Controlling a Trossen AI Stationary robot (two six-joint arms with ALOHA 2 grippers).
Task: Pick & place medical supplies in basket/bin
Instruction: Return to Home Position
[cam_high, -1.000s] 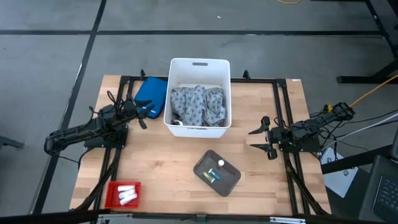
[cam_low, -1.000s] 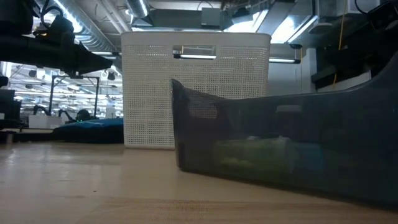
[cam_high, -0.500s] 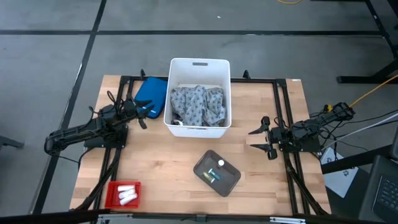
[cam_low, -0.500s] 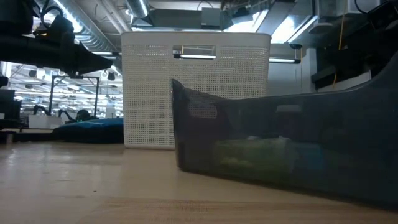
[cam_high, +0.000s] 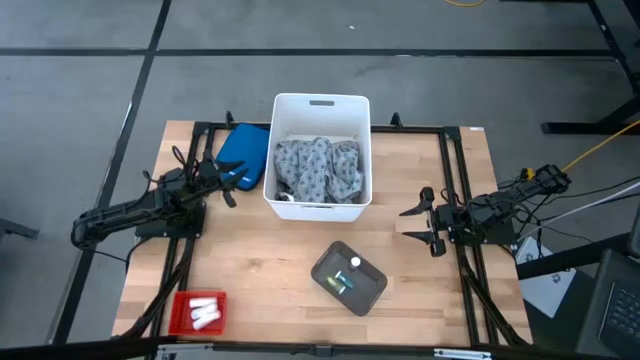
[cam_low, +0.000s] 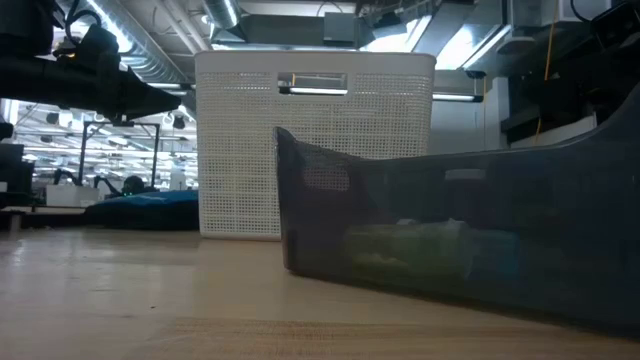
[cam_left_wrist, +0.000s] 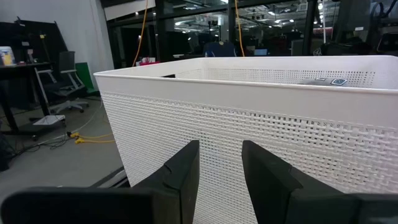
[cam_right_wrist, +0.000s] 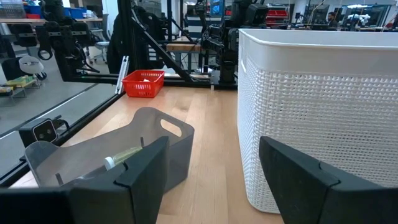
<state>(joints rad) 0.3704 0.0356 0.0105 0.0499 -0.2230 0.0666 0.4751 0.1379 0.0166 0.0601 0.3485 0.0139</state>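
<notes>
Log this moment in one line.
left tool: open, empty, left of bin | right tool: open, empty, table's right | cloth: in bin | rolls: in red tray

white tub (cam_high: 321, 97) 1 | dark tray (cam_high: 322, 268) 1 | red basket (cam_high: 176, 312) 1

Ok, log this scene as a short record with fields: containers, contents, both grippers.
bin: white, far middle of table
cloth: grey patterned, inside bin
grey tray: in front of bin, small items inside
red tray: near-left corner, holds white rolls
blue item: left of bin
left gripper: fingers open, empty, by bin's left wall
right gripper: fingers open, empty, right of bin
</notes>
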